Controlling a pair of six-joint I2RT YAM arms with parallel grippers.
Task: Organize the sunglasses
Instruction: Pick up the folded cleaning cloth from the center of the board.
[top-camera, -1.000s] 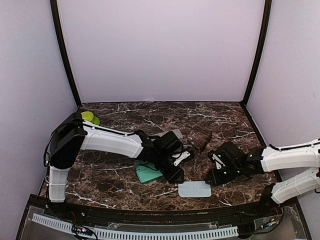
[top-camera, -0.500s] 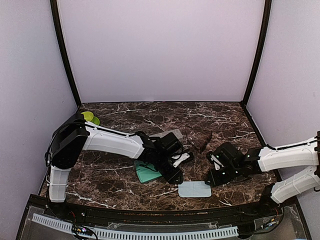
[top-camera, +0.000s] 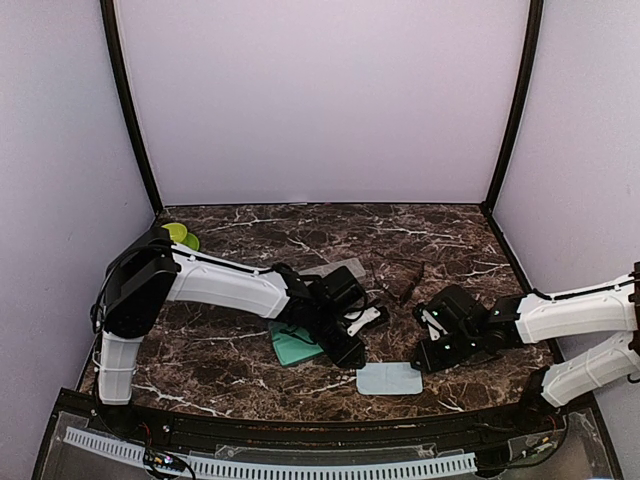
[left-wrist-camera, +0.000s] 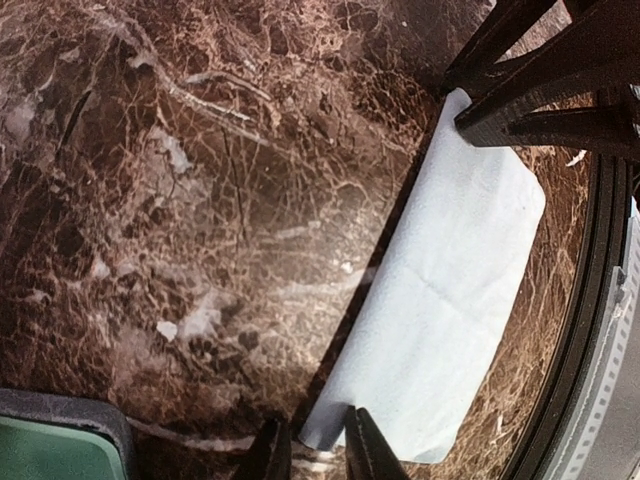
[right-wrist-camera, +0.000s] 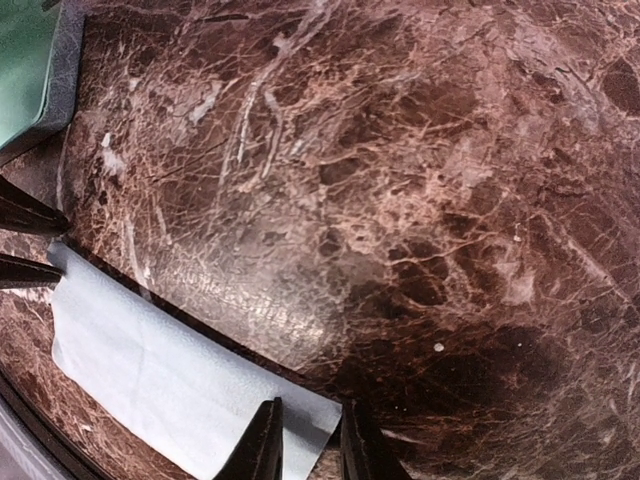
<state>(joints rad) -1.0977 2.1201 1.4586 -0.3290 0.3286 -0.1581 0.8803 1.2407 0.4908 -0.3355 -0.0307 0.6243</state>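
Sunglasses (top-camera: 410, 284) barely discernible on dark marble (top-camera: 250, 228), left end effector (left-wrist-camera: 313, 428) and right end effector (right-wrist-camera: 310, 412) narrowly parted astride cloth (left-wrist-camera: 440, 300) corners

My top view is softly and evenly lit from above, a little hazy, and the lens bows the posts (top-camera: 128, 110). My wrist views run dimmer, with sheen on the table (left-wrist-camera: 300, 240), the cloth (left-wrist-camera: 440, 300) nearly washed out, and soft edges.

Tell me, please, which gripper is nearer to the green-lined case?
Left. The left gripper is right beside the case; the right gripper is farther, across the light blue cloth.
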